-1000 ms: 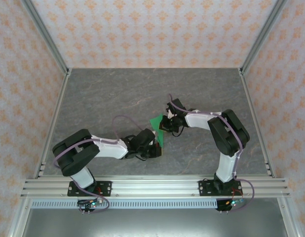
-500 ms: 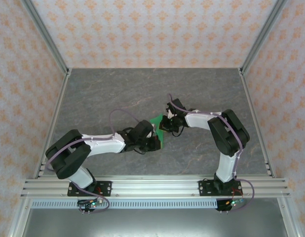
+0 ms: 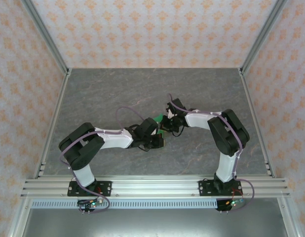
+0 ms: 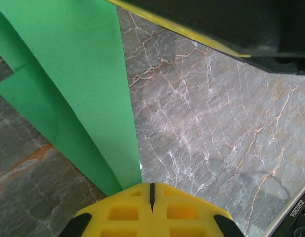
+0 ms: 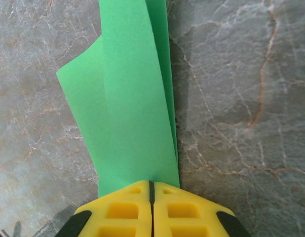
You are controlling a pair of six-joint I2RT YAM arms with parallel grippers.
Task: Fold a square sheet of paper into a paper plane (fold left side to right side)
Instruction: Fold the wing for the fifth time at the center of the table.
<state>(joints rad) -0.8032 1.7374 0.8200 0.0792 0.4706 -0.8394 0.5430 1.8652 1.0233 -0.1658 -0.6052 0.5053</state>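
**Near the middle of the table**, both arms meet over the green paper.

**Change.** Over the last second the left arm has swung up from nearer the front rail and closed in on the right arm. In the overhead view the paper, earlier an open green patch between the wrists, is now mostly hidden under the left wrist.

**Grip.**
- The left fingers are shut on nothing and slide along the folded edge of the paper, which fans away from them in overlapping layers.
- The right fingers are closed on the paper, here a narrow creased strip with a flap spreading to one side.

**Meaning for the task.** The paper is already folded into layers and held by the right grip only, while the shut left fingers run along the fold, so this looks like a crease being drawn together or pressed, well into the folding. How many folds remain cannot be told.

**Surroundings and obstructions.**
- The marbled table lies bare around the paper.
- Patterned walls enclose the table on three sides, well apart from the arms.
- The right arm's dark body with a yellow edge sits close in front of the left fingers, leaving little room to turn either wrist.
- Loose cables arch over both forearms.
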